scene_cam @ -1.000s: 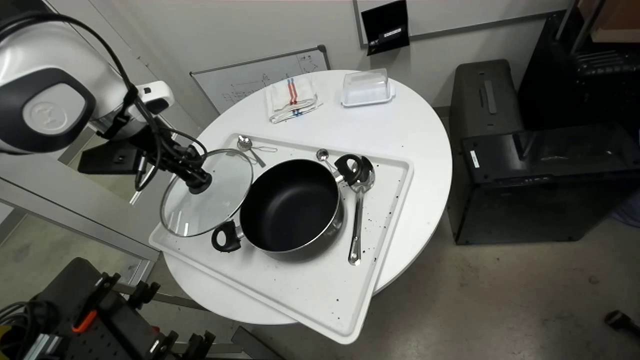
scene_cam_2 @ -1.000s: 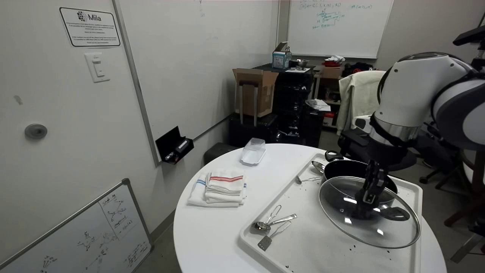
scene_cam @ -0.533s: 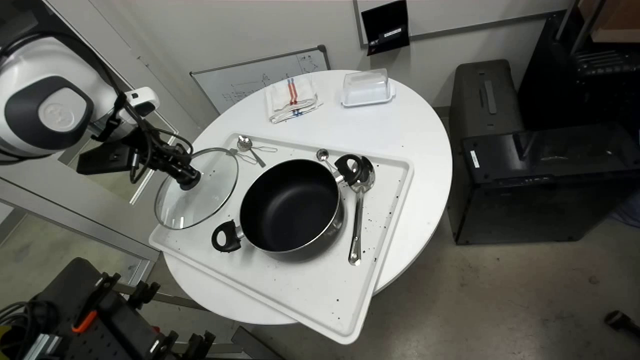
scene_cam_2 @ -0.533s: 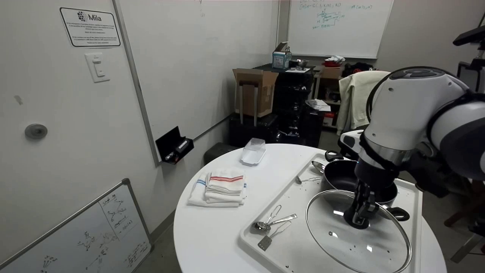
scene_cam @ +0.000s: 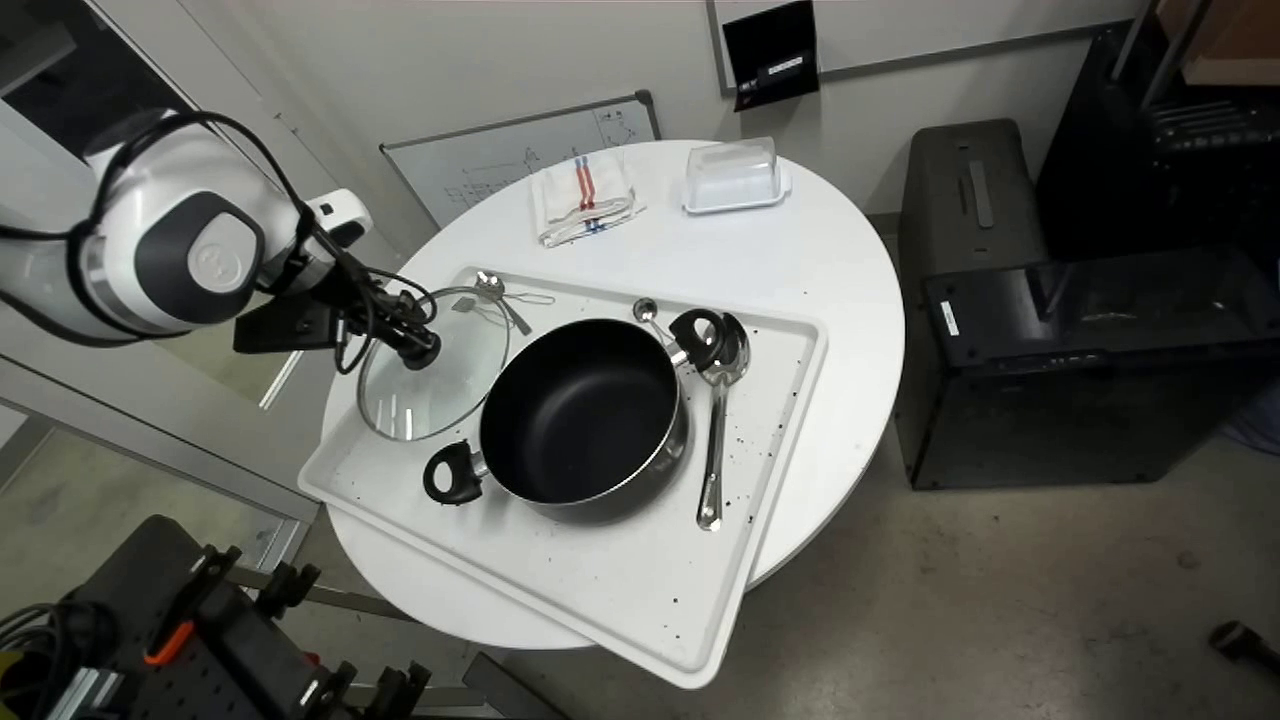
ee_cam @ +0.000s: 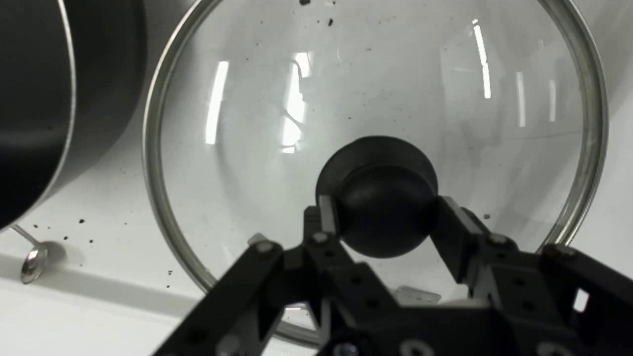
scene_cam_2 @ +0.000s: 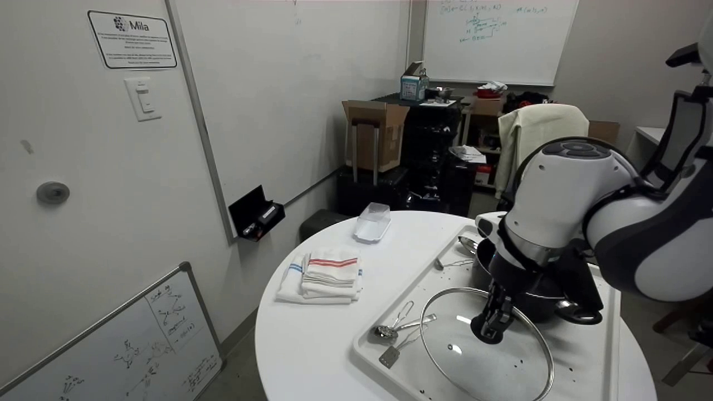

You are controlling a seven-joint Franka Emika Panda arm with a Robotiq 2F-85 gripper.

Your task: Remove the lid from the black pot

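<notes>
Nearest you in the wrist view, your fingers (ee_cam: pixel 452 247) stand narrow, one on each side of the black knob (ee_cam: pixel 385 212), both touching it, with only the knob between them. That knob sits at the middle of the lid (ee_cam: pixel 376 99), so you hold the lid there; it spreads out directly below the fingers, see-through, with a shiny rim (ee_cam: pixel 152 148) around it. In an exterior view you see it over the pale tray (scene_cam: pixel 600 580), by the left edge of the bench (scene_cam: pixel 860 320); the angles are poor for height, and whether the rim touches the tray I cannot tell. The black pot (scene_cam: pixel 585 410) stands upright on the tray just beside the lid, nearer the middle of the bench, its dark inside in plain view. On its other side, toward the right edge, you have a long metal spoon (scene_cam: pixel 713 450). Toward the far edge lie folded towels (scene_cam: pixel 585 195) and, to their right, a dish with a clear cover (scene_cam: pixel 735 178). Past that edge stands a whiteboard (scene_cam: pixel 530 150).
</notes>
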